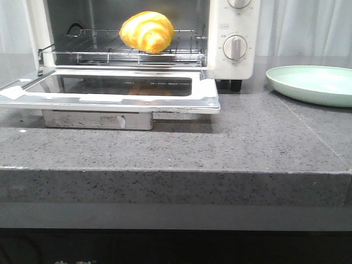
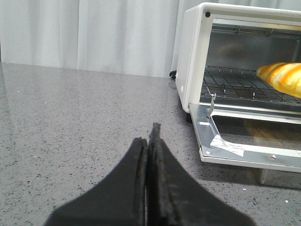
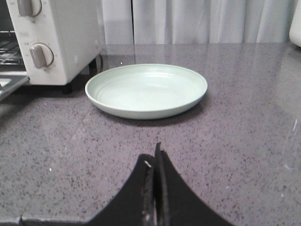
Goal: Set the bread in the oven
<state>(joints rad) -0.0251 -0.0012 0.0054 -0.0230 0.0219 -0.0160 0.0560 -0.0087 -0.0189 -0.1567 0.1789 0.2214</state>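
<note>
Bread (image 1: 147,32): seated on the rack of the oven (image 1: 234,33), door lowered.
Left tool (image 2: 149,141): closed, nothing gripped, oven ahead.
Right tool (image 3: 154,160): closed, nothing gripped, plate (image 3: 146,90) ahead on the desk (image 3: 244,122).

A gray speckled stone tabletop (image 1: 264,143) is seen, with a thick front edge. White curtains (image 2: 94,35) are hung behind it. Soft light is reflected on the shiny top.

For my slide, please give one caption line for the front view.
Bread resting on the wire rack of the oven, door open, beside an empty green plate.
</note>
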